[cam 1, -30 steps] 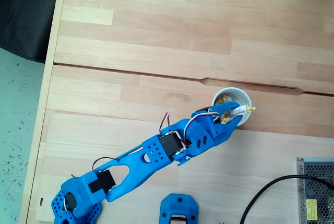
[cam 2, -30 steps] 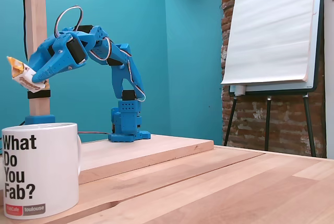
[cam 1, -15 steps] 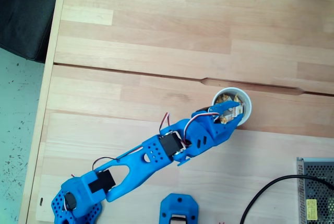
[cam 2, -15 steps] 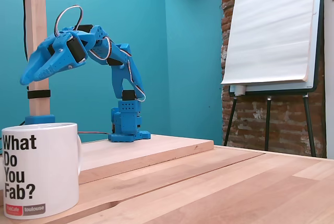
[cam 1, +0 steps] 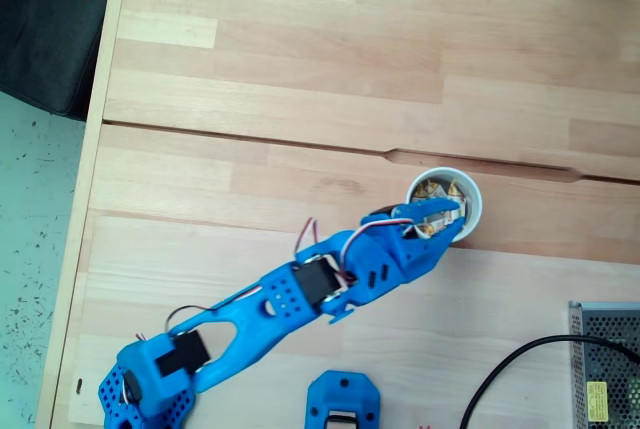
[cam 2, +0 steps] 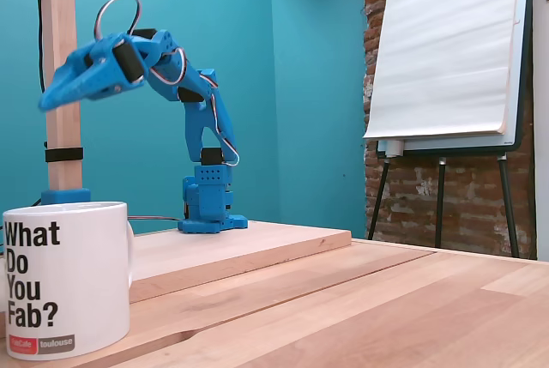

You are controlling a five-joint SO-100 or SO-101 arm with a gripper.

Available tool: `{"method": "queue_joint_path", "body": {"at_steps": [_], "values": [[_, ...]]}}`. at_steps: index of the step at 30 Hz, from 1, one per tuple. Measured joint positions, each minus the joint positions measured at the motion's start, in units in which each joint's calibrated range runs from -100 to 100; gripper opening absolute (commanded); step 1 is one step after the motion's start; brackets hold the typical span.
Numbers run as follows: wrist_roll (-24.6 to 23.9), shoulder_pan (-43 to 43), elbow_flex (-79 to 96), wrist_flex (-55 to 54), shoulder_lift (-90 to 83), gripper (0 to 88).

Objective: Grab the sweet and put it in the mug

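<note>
A flip chart (cam 2: pixel 446 51) is standing on thin legs before a brick wall (cam 2: pixel 403 179); a black cable (cam 1: pixel 520 369) is curving across the wooden table (cam 1: pixel 300 69) beside a metal mesh box (cam 1: pixel 606 359).

mug (cam 2: pixel 64 278) cut off left, contents perhaps sweets (cam 1: pixel 433 189)

A fixed view looks straight down on the desk (cam 1: pixel 300 69); another sits low, close to the mug (cam 2: pixel 64 278), facing the arm at 12 o'clock. Both share arm and mug.

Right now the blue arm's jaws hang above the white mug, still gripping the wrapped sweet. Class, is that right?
Not quite. The jaws do hang above the mug, but they hold nothing: in the side fixed view the gripper is bare. From above, wrapped sweets lie inside the mug.
</note>
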Motion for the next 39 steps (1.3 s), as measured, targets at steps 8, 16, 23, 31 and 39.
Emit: {"method": "queue_joint_path", "body": {"at_steps": [8,16,23,31,39], "values": [[0.0,-2.22,20.53,0.0,-16.53,0.0],[0.0,-9.31,36.75,0.0,-31.43,0.0],[0.0,-17.58,57.64,0.0,-48.05,0.0],[0.49,-25.92,89.29,0.0,-66.94,0.0],[0.49,-31.98,114.84,-0.24,-80.38,0.0]]}}
